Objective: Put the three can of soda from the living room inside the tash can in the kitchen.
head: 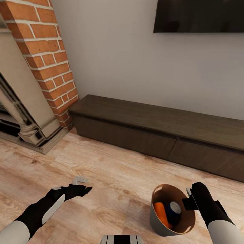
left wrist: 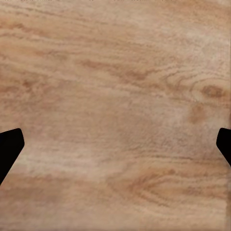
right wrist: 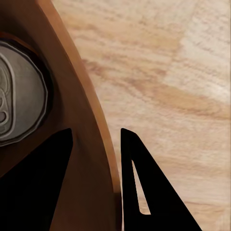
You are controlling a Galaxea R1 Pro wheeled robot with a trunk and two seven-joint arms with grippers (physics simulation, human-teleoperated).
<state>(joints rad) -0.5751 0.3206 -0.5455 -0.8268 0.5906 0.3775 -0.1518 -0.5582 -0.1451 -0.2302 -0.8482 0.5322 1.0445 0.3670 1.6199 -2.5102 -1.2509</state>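
Still in the living room: brick fireplace [head: 44, 61], wall TV [head: 200, 15] and low dark wood cabinet [head: 162, 130] ahead. Right gripper [right wrist: 96, 139] pinching the trash can [head: 159, 223] by its rim wall, one finger inside, one outside; can tilted just over the wood floor [head: 112, 176]. Inside: orange soda can [head: 162, 213] and blue soda can [head: 174, 208]; third can not discernible. Left gripper [head: 81, 184] empty, jaws spread wide over bare floor. Carry step, judging by this. Next: turn base toward the kitchen, keep the bin level.
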